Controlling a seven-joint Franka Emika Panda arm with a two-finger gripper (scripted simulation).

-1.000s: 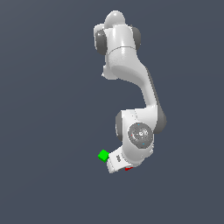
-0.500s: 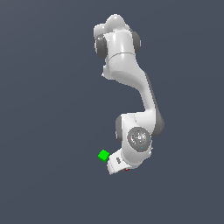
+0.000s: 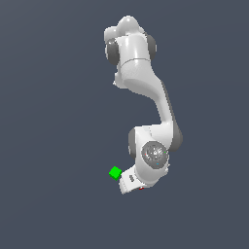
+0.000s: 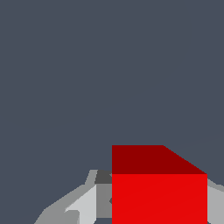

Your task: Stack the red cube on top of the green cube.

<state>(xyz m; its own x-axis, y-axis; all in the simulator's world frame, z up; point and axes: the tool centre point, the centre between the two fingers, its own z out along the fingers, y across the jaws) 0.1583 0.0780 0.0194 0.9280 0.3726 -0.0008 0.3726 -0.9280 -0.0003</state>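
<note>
The red cube fills the space between my gripper's two grey fingers in the wrist view, with a finger close against each side. In the exterior view only a sliver of the red cube shows under the white hand of the gripper. The green cube lies on the dark floor just beside the hand, toward the exterior view's left. It is apart from the red cube and out of the wrist view.
The white arm reaches in from the top of the exterior view and hides the floor beneath it. A plain dark grey floor surrounds both cubes.
The arm's upper links have shifted slightly toward the exterior view's bottom. The hand has stayed over the red cube, and less of the cube shows now. The green cube has not moved.
</note>
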